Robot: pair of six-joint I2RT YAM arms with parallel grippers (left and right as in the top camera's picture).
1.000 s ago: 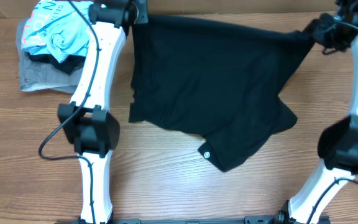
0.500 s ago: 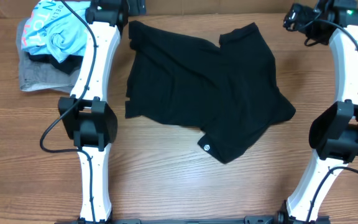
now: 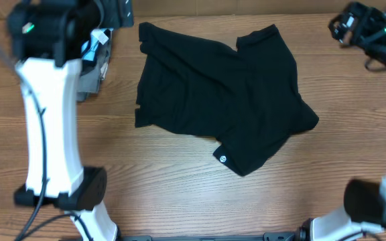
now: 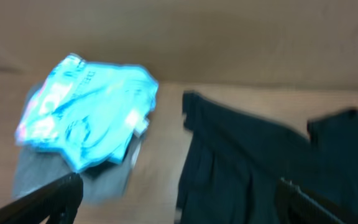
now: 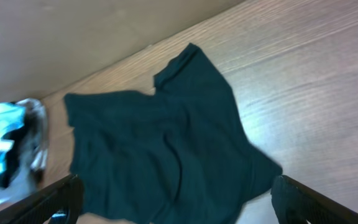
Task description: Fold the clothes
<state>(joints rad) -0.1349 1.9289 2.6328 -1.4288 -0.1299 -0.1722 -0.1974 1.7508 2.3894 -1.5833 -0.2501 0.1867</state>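
The clothes are one black short-sleeved shirt (image 3: pixel 220 100) lying rumpled in the middle of the wooden table (image 3: pixel 179 201), with its small round white logo (image 3: pixel 223 158) at the near hem. The shirt also fills the lower right of the left wrist view (image 4: pixel 272 162) and the middle of the right wrist view (image 5: pixel 160 149). My left gripper (image 4: pixel 179 205) hangs open and empty, high above the shirt's left edge. Equally high, my right gripper (image 5: pixel 176 202) is open with nothing in it, off the shirt's far right corner. Neither touches the fabric.
A light blue garment (image 4: pixel 89 118) lies on a grey folded one (image 4: pixel 104 180) at the table's far left; my raised left arm (image 3: pixel 45 120) hides most of that pile from overhead. A brown wall (image 4: pixel 229 37) runs along the back edge.
Both grippers opened and let go of the shirt's far corners. The stretched shirt dropped and lies bunched on the table. Both arms rose and drew outward.
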